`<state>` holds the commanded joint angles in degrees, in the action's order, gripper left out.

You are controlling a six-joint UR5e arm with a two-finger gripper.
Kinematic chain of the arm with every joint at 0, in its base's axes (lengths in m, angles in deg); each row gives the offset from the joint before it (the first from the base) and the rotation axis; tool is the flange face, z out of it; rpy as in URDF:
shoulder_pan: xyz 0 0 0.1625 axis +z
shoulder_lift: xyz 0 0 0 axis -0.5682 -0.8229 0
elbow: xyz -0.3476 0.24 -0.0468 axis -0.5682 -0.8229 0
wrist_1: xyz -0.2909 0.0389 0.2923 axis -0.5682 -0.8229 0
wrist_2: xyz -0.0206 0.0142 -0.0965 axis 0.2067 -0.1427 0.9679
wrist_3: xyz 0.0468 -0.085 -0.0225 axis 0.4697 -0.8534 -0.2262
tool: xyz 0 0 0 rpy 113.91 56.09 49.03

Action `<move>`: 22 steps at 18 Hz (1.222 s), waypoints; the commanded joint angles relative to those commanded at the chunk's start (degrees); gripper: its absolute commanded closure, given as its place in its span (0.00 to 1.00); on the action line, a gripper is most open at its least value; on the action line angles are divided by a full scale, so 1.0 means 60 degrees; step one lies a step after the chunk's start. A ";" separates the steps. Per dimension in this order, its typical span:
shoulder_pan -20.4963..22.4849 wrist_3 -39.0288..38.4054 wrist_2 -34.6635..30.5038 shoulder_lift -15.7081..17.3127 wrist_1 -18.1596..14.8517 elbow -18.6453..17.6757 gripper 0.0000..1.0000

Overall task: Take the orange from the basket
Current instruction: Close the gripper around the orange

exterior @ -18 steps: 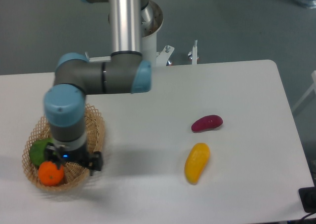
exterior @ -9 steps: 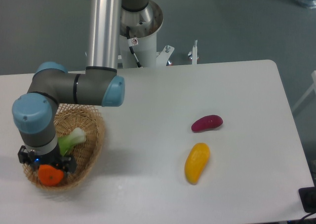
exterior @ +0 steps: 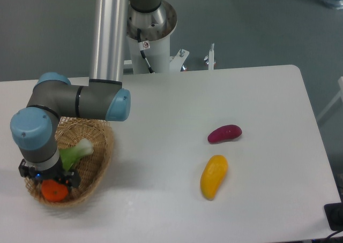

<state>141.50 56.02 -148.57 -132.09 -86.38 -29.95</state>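
Note:
The orange (exterior: 53, 191) lies at the front of the tan wicker basket (exterior: 99, 149) on the left of the table, partly hidden by my wrist. My gripper (exterior: 49, 183) hangs straight down over the orange, right at it. The fingers are open, not shut on it.
A pale green vegetable (exterior: 74, 153) lies in the basket beside the orange. A purple eggplant-like fruit (exterior: 224, 133) and a yellow-orange mango-shaped fruit (exterior: 214, 176) lie on the white table to the right. The arm's base post (exterior: 150, 29) stands at the back.
The arm has swung left across the basket and now sits over the orange; a green object seen beside the orange is now covered, the pale green vegetable is uncovered. Little movement in the last half second.

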 joint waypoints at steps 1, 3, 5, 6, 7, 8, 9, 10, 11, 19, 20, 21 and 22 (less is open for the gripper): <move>0.0000 0.0000 0.0000 -0.0015 0.0000 0.0000 0.00; -0.0015 0.0000 0.0000 -0.0073 0.0000 0.0000 0.00; -0.0015 0.0029 0.0015 -0.0103 0.0000 0.0000 0.00; -0.0015 0.0044 0.0015 -0.0132 0.0000 0.0015 0.00; -0.0015 0.0058 0.0015 -0.0161 0.0000 0.0015 0.00; -0.0015 0.0088 0.0015 -0.0176 0.0000 0.0000 0.01; -0.0015 0.0073 0.0015 -0.0176 0.0000 0.0015 0.14; -0.0015 0.0059 0.0015 -0.0162 0.0000 0.0015 0.23; -0.0015 0.0044 0.0015 -0.0162 0.0000 0.0015 0.32; -0.0015 0.0015 0.0204 0.0276 -0.0073 0.0030 0.45; -0.0015 0.0015 0.0249 0.0408 -0.0102 -0.0014 0.45; 0.0000 0.0015 0.0307 0.0497 -0.0117 -0.0015 0.45; 0.0043 0.0029 0.0351 0.0599 -0.0117 -0.0029 0.45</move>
<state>141.76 56.20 -146.46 -128.49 -87.08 -30.13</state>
